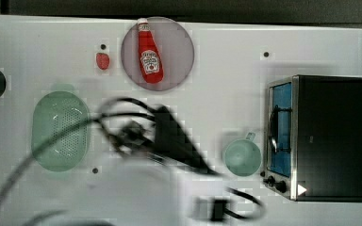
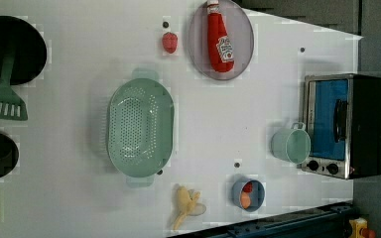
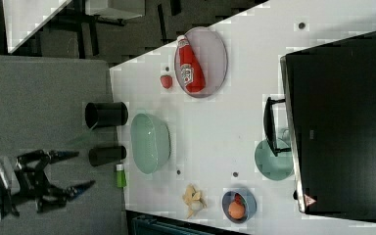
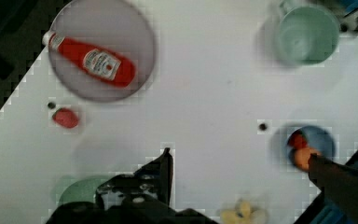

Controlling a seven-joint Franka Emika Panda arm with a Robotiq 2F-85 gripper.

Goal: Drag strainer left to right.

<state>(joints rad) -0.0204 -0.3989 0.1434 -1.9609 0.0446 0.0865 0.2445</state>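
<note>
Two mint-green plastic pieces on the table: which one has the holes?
The large oval mint-green plastic strainer, perforated; the smaller round mint-green mug beside the toaster oven is solid.

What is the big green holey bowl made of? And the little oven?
The strainer looks like plastic: pale mint, smooth and matte, moulded with neat rows of small holes. The toaster oven seems metal, with a shiny silver front frame and a dark casing; its door looks like glass, tinted blue.

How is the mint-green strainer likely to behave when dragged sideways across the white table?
The strainer looks like thin perforated plastic, so probably light and stiff. Its wide, low oval bowl should slide on the smooth table rather than tip. Pushed off-centre, it may swivel.
</note>
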